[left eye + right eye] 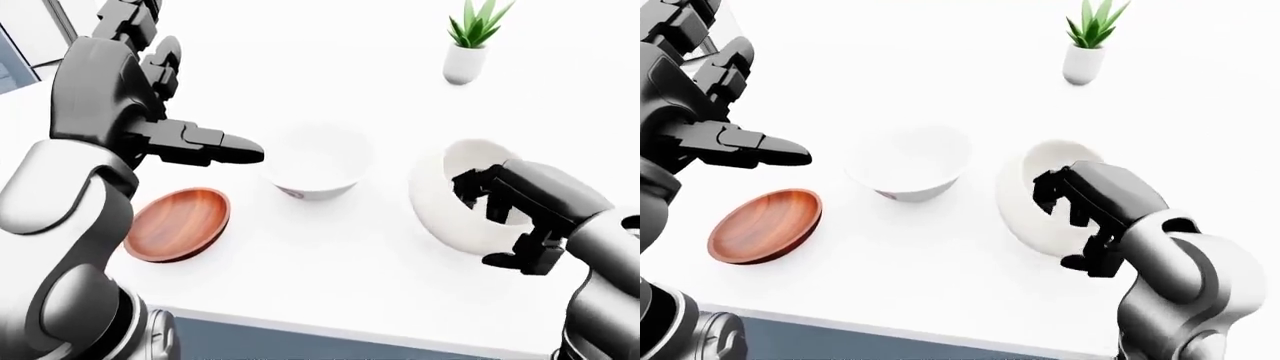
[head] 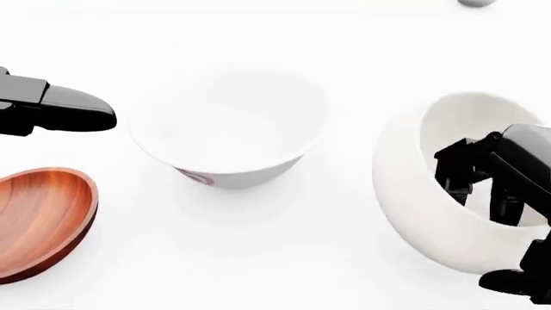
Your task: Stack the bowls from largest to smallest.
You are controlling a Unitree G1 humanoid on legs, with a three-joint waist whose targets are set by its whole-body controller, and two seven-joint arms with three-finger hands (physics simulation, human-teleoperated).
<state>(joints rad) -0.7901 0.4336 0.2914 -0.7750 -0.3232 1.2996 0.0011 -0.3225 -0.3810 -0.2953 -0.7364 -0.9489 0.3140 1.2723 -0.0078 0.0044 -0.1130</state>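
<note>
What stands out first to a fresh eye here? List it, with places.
The right hand grabs attention: at the left-eye view's right, its black fingers hook over the rim of the tilted round white bowl. At centre sits a wide white bowl, and at lower left a shallow wooden bowl gives the white table its only warm colour. The left hand hangs open above it, and a potted plant stands at the top.

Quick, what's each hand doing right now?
Left hand: open, fingers stretched out, holding nothing.
Right hand: closed over the rim of the round white bowl, which is tilted.
</note>
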